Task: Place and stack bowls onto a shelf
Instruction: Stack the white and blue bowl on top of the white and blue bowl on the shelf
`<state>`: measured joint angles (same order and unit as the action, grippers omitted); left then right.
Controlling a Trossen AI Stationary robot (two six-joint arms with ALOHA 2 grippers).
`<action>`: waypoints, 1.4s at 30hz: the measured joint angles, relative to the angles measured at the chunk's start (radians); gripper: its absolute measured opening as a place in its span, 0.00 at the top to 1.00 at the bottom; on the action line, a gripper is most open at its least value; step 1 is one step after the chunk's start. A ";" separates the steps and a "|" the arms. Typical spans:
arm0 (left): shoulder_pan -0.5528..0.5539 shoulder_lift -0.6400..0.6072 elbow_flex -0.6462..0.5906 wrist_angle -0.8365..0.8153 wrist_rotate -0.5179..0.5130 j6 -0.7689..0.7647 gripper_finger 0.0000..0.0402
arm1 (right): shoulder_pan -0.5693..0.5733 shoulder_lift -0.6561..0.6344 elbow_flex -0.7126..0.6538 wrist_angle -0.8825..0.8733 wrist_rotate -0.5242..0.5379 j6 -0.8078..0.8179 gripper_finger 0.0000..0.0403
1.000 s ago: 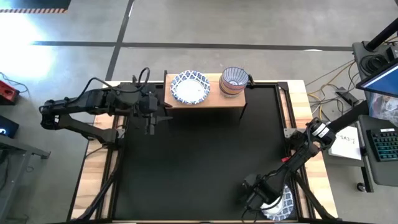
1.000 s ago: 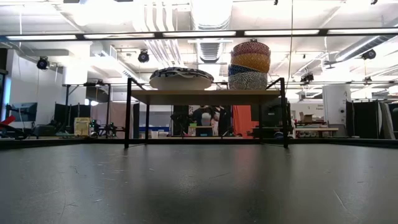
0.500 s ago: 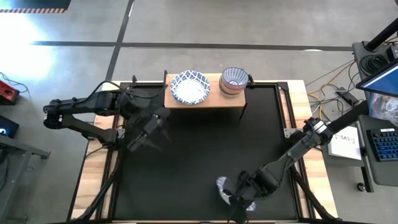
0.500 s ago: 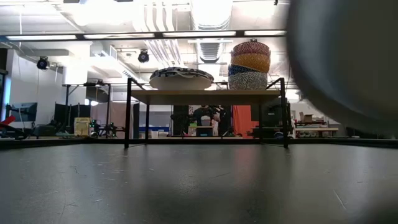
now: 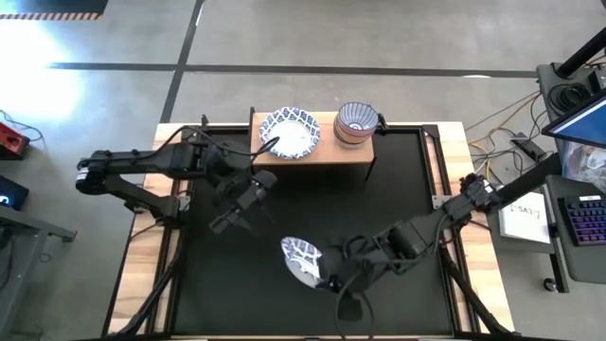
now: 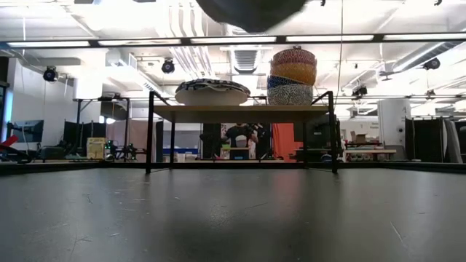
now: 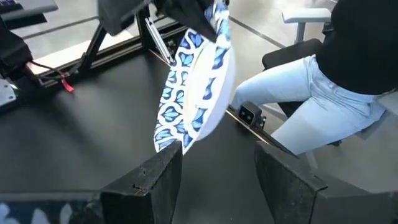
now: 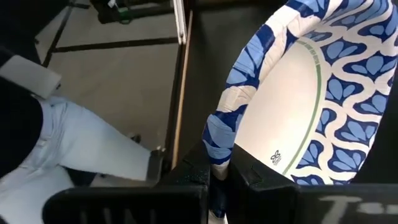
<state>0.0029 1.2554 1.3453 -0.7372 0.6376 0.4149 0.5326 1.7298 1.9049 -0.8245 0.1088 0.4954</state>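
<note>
My right gripper (image 5: 329, 277) is over the table's near middle, shut on a wide white bowl with a blue-patterned rim (image 5: 301, 260). The left wrist view shows this bowl (image 7: 199, 93) tilted on edge. My left gripper (image 5: 241, 204) is open and hovers left of and beyond the bowl, touching nothing. The wooden-topped shelf (image 5: 331, 154) stands at the far edge on black legs (image 6: 150, 131). On it sit a stack of wide patterned bowls (image 5: 290, 133) and a stack of small bowls (image 5: 355, 123), the red patterned one on top. My right gripper pinches the wide bowl's rim (image 8: 219, 140) between its two fingers, one inside the bowl and one outside. The bowl is lifted clear of the table and tilted steeply, its hollow (image 8: 292, 106) turned sideways.
A person in light jeans (image 7: 311, 93) sits beyond the table's near edge. The black tabletop (image 5: 312, 208) lies bare between the shelf and the grippers. A dark blurred shape (image 6: 251, 9) hangs at the top of the low view. Keyboard and cables (image 5: 578, 218) lie right of the table.
My right gripper has carried the wide bowl from the table's near right corner up and leftward to the near middle, tipping it on edge. My left gripper has moved from beside the shelf's left end toward the near edge and the bowl.
</note>
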 joint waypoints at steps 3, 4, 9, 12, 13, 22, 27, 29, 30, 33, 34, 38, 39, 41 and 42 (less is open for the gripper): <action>-0.007 0.011 0.000 0.024 0.000 -0.001 0.54 | -0.024 0.000 0.036 -0.001 -0.001 -0.083 0.98; -0.011 0.014 0.000 0.037 0.000 0.001 0.54 | -0.032 0.000 0.046 0.001 -0.002 -0.106 0.98; -0.024 0.018 0.000 0.099 0.004 0.033 0.54 | -0.083 0.001 0.059 -0.009 -0.028 -0.194 0.98; -0.024 0.017 0.000 0.120 0.004 0.032 0.54 | -0.104 0.001 0.059 -0.012 -0.037 -0.229 0.98; -0.024 0.017 0.000 0.122 0.003 0.031 0.54 | -0.111 0.001 0.058 -0.013 -0.038 -0.239 0.98; -0.047 0.053 0.000 0.172 0.000 0.011 0.54 | -0.153 0.001 0.058 -0.007 -0.038 -0.341 0.98; -0.048 0.059 0.000 0.198 -0.080 -0.046 0.57 | -0.160 0.001 0.058 -0.008 -0.038 -0.351 0.98; -0.048 0.059 0.000 0.200 -0.102 -0.076 0.60 | -0.160 0.001 0.058 -0.008 -0.038 -0.349 0.98; -0.048 0.059 0.000 0.199 -0.103 -0.090 0.62 | -0.160 0.001 0.058 -0.008 -0.038 -0.341 0.98; -0.049 0.062 0.000 0.203 -0.103 -0.148 0.71 | -0.160 0.001 0.058 -0.009 -0.038 -0.338 0.98; -0.049 0.065 0.000 0.203 -0.100 -0.162 0.75 | -0.160 0.001 0.058 -0.010 -0.038 -0.338 0.98; -0.051 0.077 0.000 0.192 -0.092 -0.185 0.91 | -0.160 0.001 0.056 -0.019 -0.041 -0.329 0.98; -0.052 0.078 0.000 0.188 -0.088 -0.185 0.95 | -0.160 0.001 0.056 -0.018 -0.041 -0.325 0.97; -0.053 0.079 0.000 0.190 -0.079 -0.188 0.98 | -0.160 0.001 0.056 -0.012 -0.037 -0.322 0.94; -0.053 0.079 0.000 0.192 -0.072 -0.189 0.98 | -0.160 0.002 0.056 -0.009 -0.037 -0.321 0.93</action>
<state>-0.0498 1.3346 1.3454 -0.5448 0.5656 0.2260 0.3721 1.7313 1.9610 -0.8339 0.0719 0.1744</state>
